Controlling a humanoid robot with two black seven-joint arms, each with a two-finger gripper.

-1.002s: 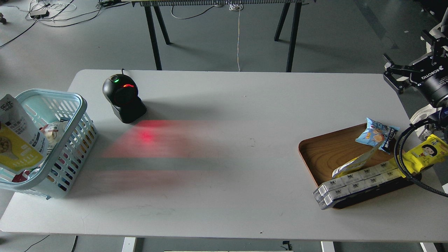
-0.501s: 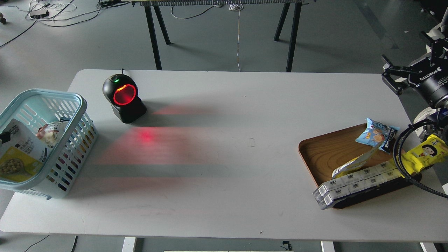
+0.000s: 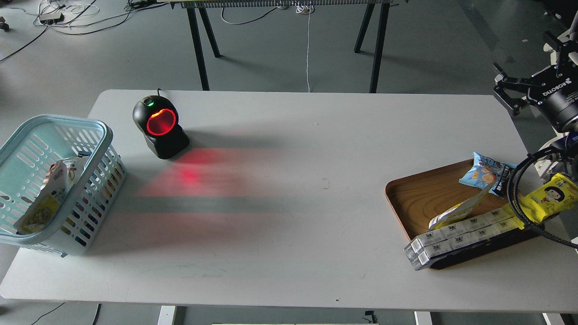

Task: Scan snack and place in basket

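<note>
The snack [image 3: 41, 205], a yellow-and-white pouch with a round nut picture, lies tilted inside the light blue basket [image 3: 102, 135] at the table's left edge, leaning on the basket's right wall. No gripper touches it. My left gripper is out of view. My right gripper [image 3: 500, 84] hangs open and empty above the table's far right corner, well away from the basket.
A black scanner [image 3: 159, 126] glows red and throws red light on the table in front of it. Another packet [image 3: 67, 168] lies in the basket. A brown wooden tray [image 3: 413, 198] at the right holds a blue snack bag [image 3: 485, 174], a yellow cartoon packet [image 3: 548, 196], white boxes [image 3: 460, 234] and a pouch [image 3: 458, 210].
The snack has dropped from above the basket's left side down into it and tipped against the right wall. The left gripper's tip has left the view. The right gripper has barely shifted.
</note>
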